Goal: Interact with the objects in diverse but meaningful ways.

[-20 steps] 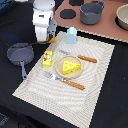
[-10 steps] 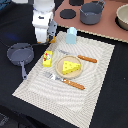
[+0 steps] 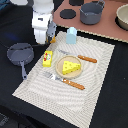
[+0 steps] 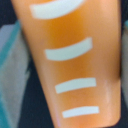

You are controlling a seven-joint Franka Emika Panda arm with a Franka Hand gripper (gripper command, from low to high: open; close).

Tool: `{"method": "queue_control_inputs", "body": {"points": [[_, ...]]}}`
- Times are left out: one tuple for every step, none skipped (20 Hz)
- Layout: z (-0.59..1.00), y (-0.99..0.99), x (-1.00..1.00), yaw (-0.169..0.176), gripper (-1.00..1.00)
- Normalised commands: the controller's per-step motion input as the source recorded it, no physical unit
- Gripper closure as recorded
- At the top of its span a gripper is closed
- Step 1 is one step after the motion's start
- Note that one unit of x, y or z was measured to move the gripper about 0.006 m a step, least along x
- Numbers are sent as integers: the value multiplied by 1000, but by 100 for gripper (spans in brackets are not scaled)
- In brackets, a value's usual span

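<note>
Dark table (image 3: 107, 100) carries striped placemat (image 3: 95, 75); claw (image 3: 51, 39) closing on golden-brown bread loaf (image 4: 70, 65), above yellow box (image 3: 47, 58).

The pincer (image 3: 51, 36), closing on the golden-brown bread loaf (image 3: 52, 34), now sits a little lower than a second ago, still near the pale blue-and-white milk carton (image 3: 72, 35), at the placemat's (image 3: 95, 85) far-left corner.

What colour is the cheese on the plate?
Yellow, with holes; the cheese shows best in the exterior view.
</note>
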Motion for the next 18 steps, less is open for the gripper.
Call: {"method": "queue_control_inputs", "body": {"points": [[-220,0,-191,0,100],[-220,0,-200,0,100],[-217,0,-194,0,100],[-220,0,-177,0,100],[-217,0,-166,0,100],[-226,0,-169,0,100],[-206,0,-149,0,100],[-174,0,-143,0,100],[-54,6,-106,0,100],[209,160,0,0,100],[531,209,-120,-1,100],[900,200,-214,-13,100],[1000,231,-257,-17,100],[1000,206,-303,-24,100],[1000,183,-306,-31,100],[1000,149,-254,-36,100],[1000,103,-206,-39,100],[931,46,-149,-40,100]]}}
